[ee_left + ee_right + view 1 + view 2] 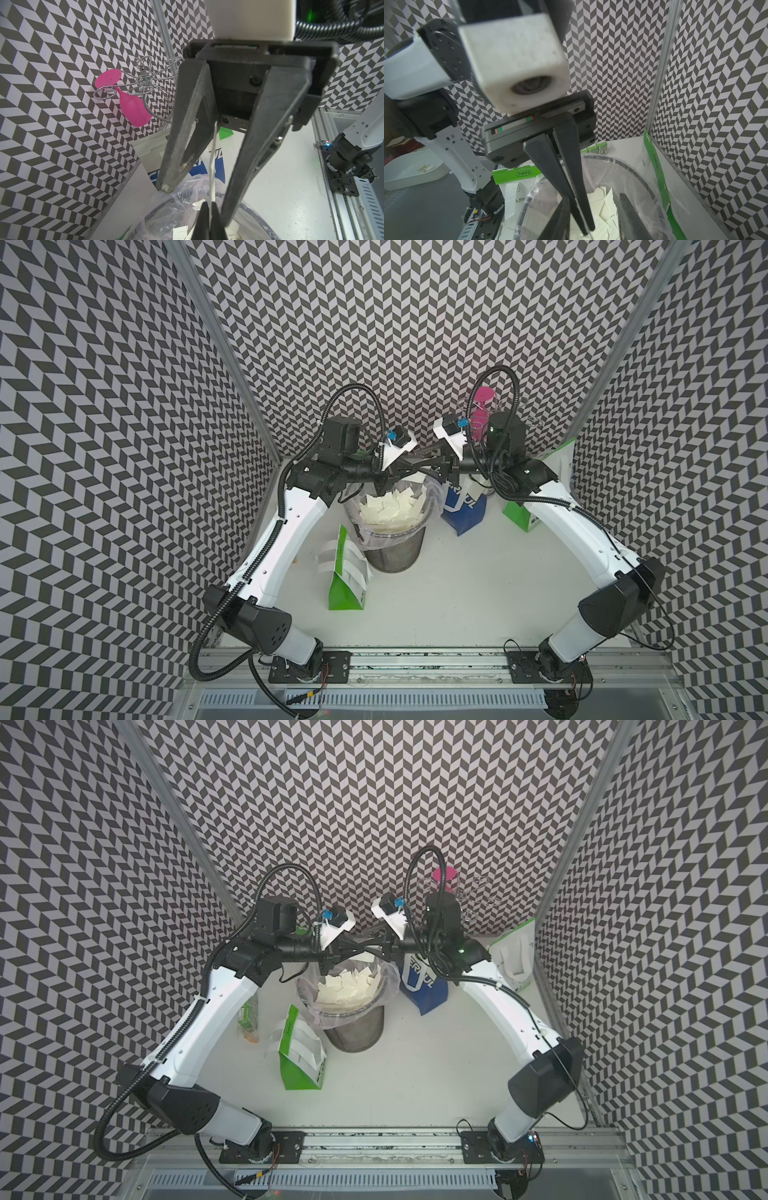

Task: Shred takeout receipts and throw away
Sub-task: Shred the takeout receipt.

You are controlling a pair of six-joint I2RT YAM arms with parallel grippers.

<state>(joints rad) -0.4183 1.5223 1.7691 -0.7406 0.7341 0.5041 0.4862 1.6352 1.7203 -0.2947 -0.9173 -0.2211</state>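
Observation:
Both grippers meet above the mesh bin (395, 549), which has a clear liner and holds several white receipt scraps (390, 506) (345, 986) (600, 199). My left gripper (208, 220) is shut on a thin white receipt strip (213, 166), seen edge-on. It also shows in the right wrist view as the left gripper (587, 227), fingers pressed together. My right gripper (593, 220) is open; its fingers (182, 124) stand on either side of the strip and the left jaws without pinching. In a top view the crossed grippers show as left gripper (413, 469) and right gripper (415, 469).
A green-and-white bag (345, 572) lies left of the bin. A blue-and-white bag (461, 506) stands to its right, another green bag (557, 472) against the right wall. A pink glass (484, 404) hangs on a wire rack behind. Patterned walls close in on three sides.

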